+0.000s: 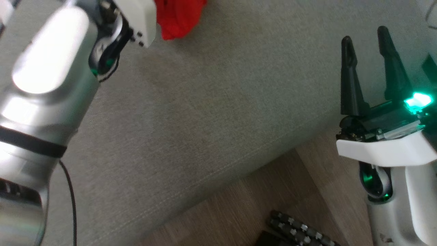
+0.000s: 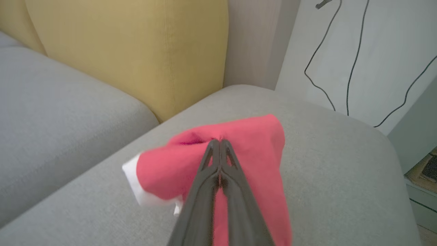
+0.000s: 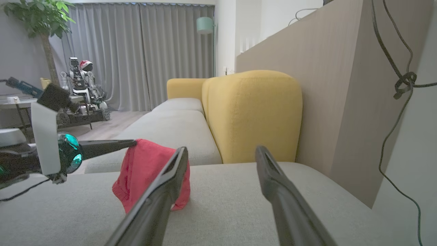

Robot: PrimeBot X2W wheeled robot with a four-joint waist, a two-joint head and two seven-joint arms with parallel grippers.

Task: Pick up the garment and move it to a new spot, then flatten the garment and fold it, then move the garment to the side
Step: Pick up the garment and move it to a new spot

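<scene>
Since the garment [image 2: 160, 171] looks like light, limp cloth, the left gripper [image 2: 217, 141], clamped on 1 fold near the yellow backrest [image 2: 136, 51], should carry it easily. The right gripper [image 3: 222, 152] is wide open, empty.

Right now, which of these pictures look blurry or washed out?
Head view: glare whitens the left forearm, and the green light on the right hand blooms. Left wrist view: the garment's edges smear. Right wrist view: mostly crisp, only the fingers near the lens blur.
</scene>
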